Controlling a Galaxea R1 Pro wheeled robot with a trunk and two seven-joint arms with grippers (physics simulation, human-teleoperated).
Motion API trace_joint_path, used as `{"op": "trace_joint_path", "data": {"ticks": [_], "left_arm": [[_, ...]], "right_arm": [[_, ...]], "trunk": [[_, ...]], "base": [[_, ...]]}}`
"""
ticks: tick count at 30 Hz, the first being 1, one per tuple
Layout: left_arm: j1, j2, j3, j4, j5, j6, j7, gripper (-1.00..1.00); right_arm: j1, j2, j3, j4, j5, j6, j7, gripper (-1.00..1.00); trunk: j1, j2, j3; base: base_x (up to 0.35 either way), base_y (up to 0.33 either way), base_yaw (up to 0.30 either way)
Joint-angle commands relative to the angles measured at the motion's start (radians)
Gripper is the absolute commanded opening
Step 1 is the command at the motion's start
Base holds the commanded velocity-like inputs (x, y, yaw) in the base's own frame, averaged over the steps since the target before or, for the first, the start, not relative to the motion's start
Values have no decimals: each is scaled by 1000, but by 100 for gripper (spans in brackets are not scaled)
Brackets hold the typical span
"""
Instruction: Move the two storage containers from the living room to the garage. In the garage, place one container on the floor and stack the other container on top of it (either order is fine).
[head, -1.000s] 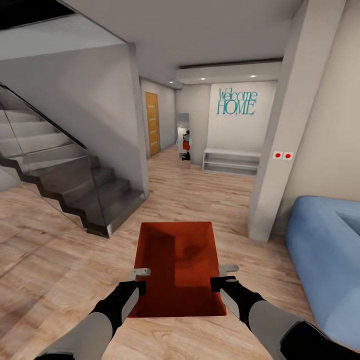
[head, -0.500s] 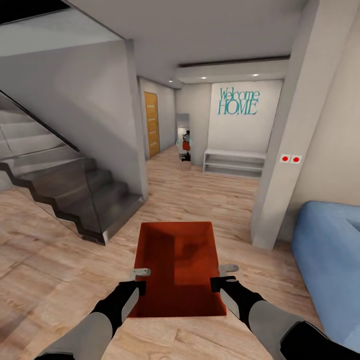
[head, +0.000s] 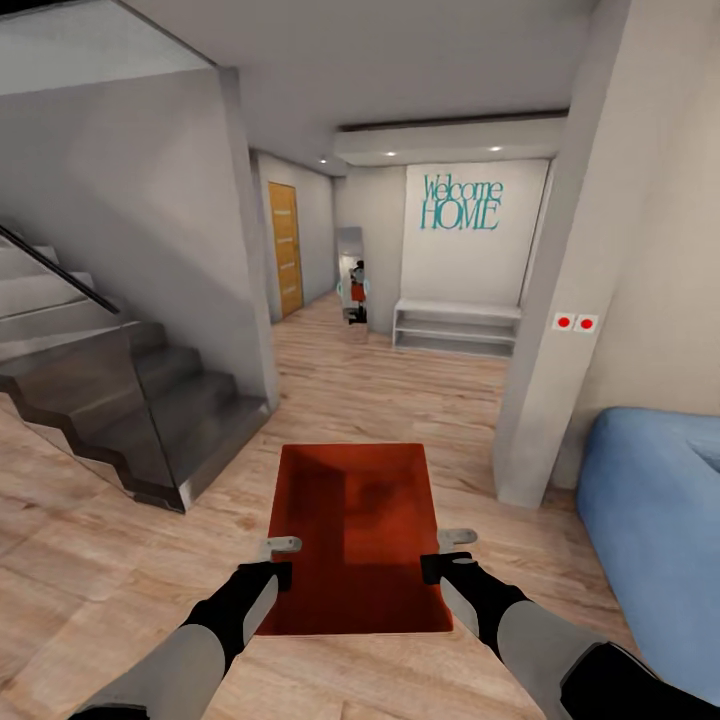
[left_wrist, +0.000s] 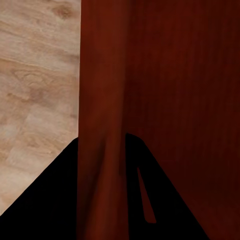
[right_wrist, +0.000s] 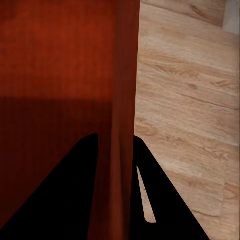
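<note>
One red-orange open-top storage container (head: 355, 530) hangs level in front of me over the light wood-plank floor of the living room, carried between both arms. My left gripper (head: 281, 560) is shut on its left long wall and my right gripper (head: 447, 553) on its right long wall. In the left wrist view the left gripper (left_wrist: 102, 137) straddles the thin red wall of the container (left_wrist: 175, 75), one dark finger on each side. The right wrist view has the right gripper (right_wrist: 115, 136) pinching the opposite wall of the container (right_wrist: 50, 65) the same way. The garage is out of view.
A dark staircase with a glass rail (head: 130, 400) stands at the left. At the right are a white pillar (head: 545, 350) and a blue sofa (head: 650, 520). The hallway runs ahead to a honey-wood door (head: 285, 250), a mirror (head: 352, 280) and a white bench shelf (head: 455, 328).
The whole view has shifted: the staircase slid left and partly out of frame, and the pillar looms larger. Container and grippers keep the same place in the picture.
</note>
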Motion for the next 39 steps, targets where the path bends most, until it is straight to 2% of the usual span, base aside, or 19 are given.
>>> {"op": "trace_joint_path", "data": {"ticks": [1,39], "left_arm": [[0,21,1,1,10,6,8,-100],[0,21,-1,1,10,6,8,-100]], "right_arm": [[-1,-6,-4,-5,11,-26,-6,-100],[-1,-7,-4,-5,11,-26,-6,-100]], "trunk": [[1,-2,-2],[1,-2,-2]], "base": [[321,0,-7],[322,0,0]]}}
